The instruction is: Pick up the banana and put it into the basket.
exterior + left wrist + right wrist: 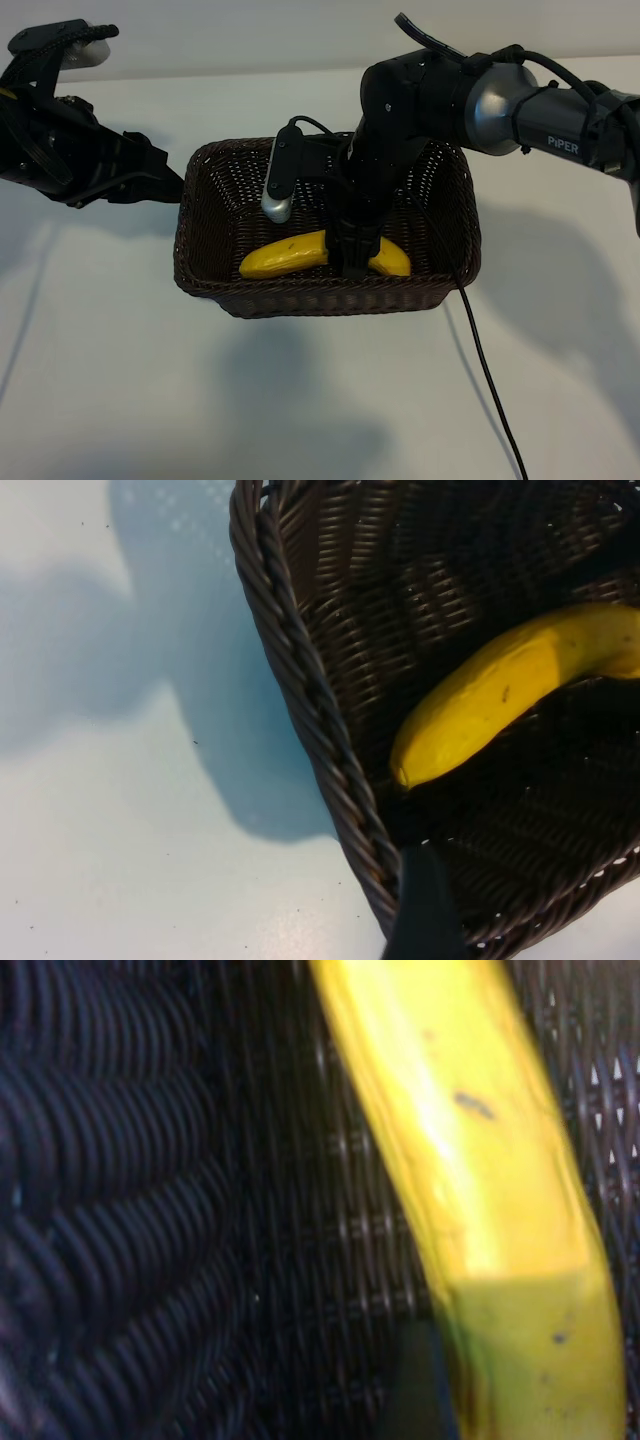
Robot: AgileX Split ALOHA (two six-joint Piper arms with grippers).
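While the right arm is reaching down into the basket [205,240] on the white table [120,380], the exterior view is showing the banana [285,257] lying on the woven floor along the side nearest the camera, with the right gripper [352,262] pointing steeply down over its middle. The fingers are straddling the fruit, but from here it is not clear whether they are clamping it or standing free. The left gripper [165,180] is hovering just outside the basket's left wall, its jaws standing apart and carrying nothing. A black cable [480,360] is trailing from the basket's right side across the table. In the left wrist view, the banana [500,690] is resting inside the basket [310,700], its blunt end lying close to the braided rim, and a dark fingertip [425,910] is showing over that rim. In the right wrist view, the banana [470,1200] is filling the frame against the dark wicker [150,1210], and a dark finger [415,1380] is sitting right beside its flank; whether the two are touching is not clear.
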